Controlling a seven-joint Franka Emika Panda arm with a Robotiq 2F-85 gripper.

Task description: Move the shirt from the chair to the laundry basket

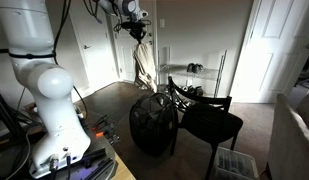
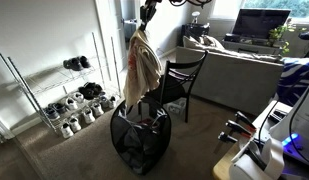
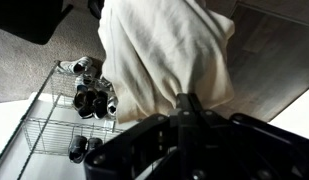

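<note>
Clamped shut on cream shirt w/ gripper, dangling high, clear of chair, approx over laundry basket: pickup done, prob. just lowering & release left.

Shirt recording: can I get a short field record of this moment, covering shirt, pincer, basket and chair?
shirt: cream limp cloth shirt hanging in the air, off the chair
pincer: pincer shut on the shirt's top
basket: round black soft-sided laundry basket below the hanging shirt
chair: black open-railed chair beside the basket, no shirt on it
task state: shirt not yet released into the basket
</note>
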